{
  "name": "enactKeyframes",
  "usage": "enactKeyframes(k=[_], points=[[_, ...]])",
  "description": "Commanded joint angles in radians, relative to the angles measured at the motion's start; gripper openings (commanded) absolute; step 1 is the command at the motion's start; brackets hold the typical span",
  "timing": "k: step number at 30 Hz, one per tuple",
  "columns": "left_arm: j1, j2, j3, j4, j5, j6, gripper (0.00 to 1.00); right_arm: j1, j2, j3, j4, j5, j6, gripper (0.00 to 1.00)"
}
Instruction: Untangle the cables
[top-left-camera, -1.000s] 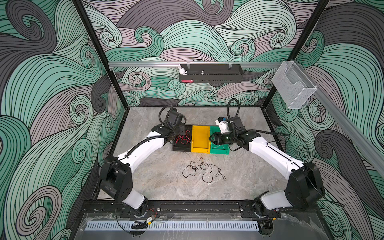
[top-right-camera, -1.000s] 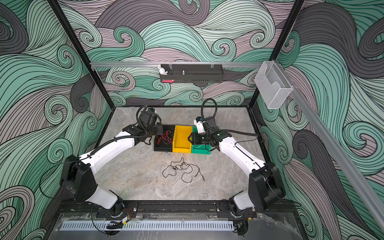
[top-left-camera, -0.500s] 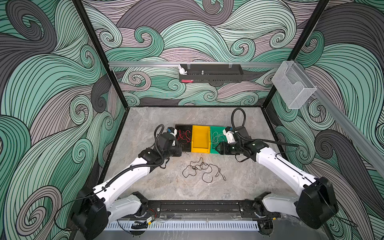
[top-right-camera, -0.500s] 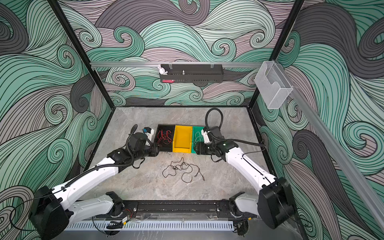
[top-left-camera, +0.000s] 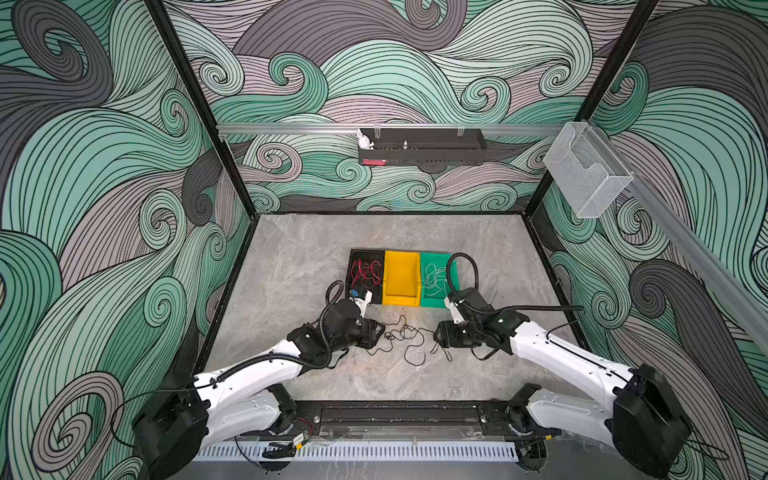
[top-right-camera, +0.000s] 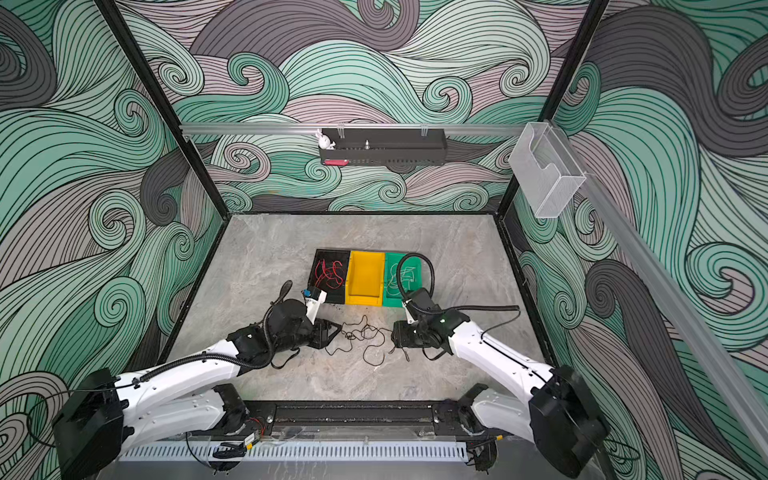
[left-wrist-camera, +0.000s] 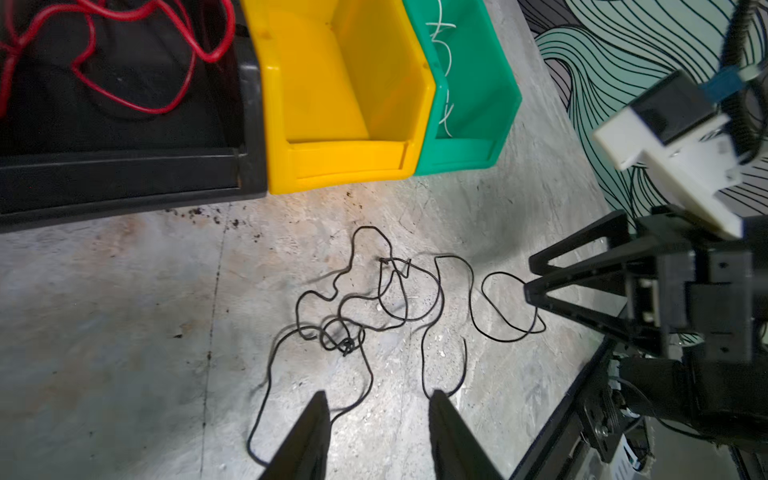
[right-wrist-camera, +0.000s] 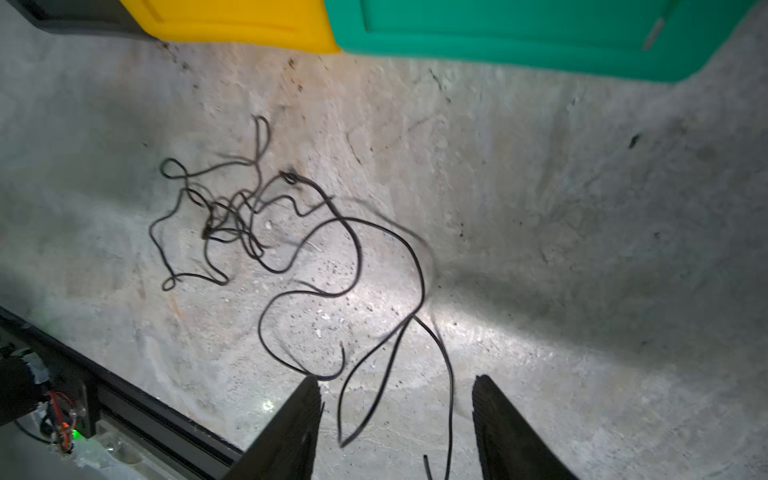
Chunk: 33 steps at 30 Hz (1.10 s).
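Both top views: black cable tangle (top-left-camera: 405, 338) on the table (top-left-camera: 291, 270), six o'clock of the yellow bin (top-left-camera: 401, 278). Flanking it: left gripper (top-left-camera: 381, 331) at nine o'clock, right gripper (top-left-camera: 436, 336) at three, jaws of both parted, empty. Step judged: approach. Next calls for pinching separate strands, then pulling apart.

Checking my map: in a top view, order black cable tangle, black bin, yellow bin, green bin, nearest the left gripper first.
1. Black cable tangle, before the left gripper.
2. Black bin, row's left end.
3. Yellow bin, middle.
4. Green bin, right end.
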<state>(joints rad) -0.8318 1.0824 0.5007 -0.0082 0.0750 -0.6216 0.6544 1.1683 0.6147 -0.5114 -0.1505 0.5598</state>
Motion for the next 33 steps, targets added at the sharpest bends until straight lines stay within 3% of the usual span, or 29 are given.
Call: enactKeyframes(k=[1, 8, 14, 28, 33], points=[[-0.034, 0.033, 0.001, 0.071, -0.004, -0.017, 0.43, 0.026, 0.022, -0.017, 0.052, 0.032, 0.050, 0.56], [-0.085, 0.083, 0.011, 0.039, -0.053, -0.014, 0.44, 0.062, 0.036, -0.029, 0.112, 0.014, 0.079, 0.29], [-0.106, 0.148, 0.011, -0.008, -0.085, -0.009, 0.46, 0.062, -0.069, 0.000, 0.033, 0.076, 0.049, 0.08], [-0.114, 0.311, 0.040, 0.011, -0.140, -0.004, 0.47, 0.060, -0.265, 0.130, -0.132, 0.101, -0.008, 0.02], [-0.113, 0.366, 0.039, 0.007, -0.178, -0.015, 0.43, 0.053, -0.327, 0.183, -0.168, 0.123, -0.016, 0.01]])
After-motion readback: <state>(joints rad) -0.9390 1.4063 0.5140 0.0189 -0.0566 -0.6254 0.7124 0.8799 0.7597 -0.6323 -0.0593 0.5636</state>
